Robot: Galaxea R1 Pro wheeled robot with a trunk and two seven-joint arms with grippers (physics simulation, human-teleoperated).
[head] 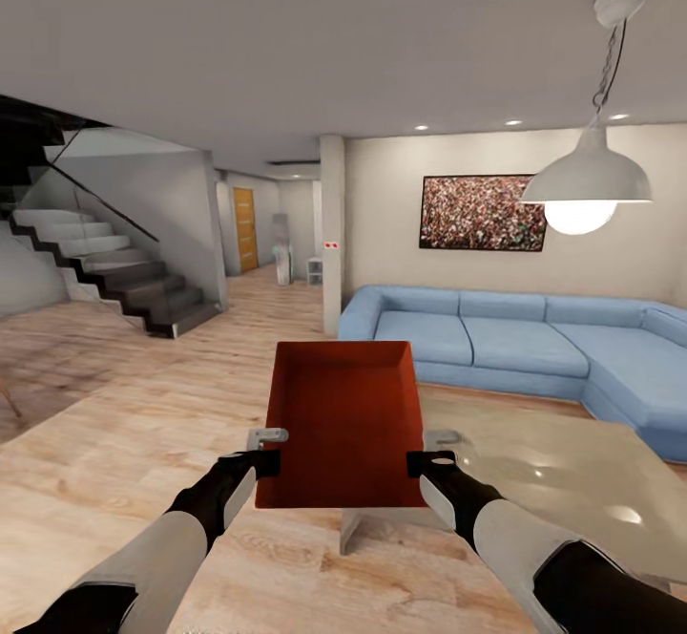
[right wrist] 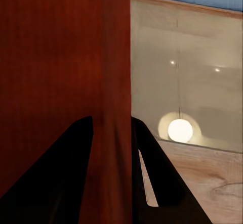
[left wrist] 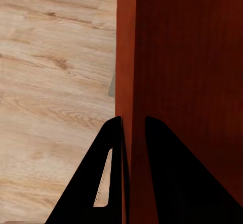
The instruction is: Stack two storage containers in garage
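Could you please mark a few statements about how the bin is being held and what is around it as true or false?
1. Both grippers hold the bin. True: the left gripper pinches its left wall and the right gripper its right wall.
2. The bin rests on the wood floor. False: it is held up in the air above the wood floor.
3. A blue sofa stands beyond the bin. True.
4. The bin is full of items. False: it is open-topped and looks empty.
5. The pendant lamp is switched off. False: its bulb glows.
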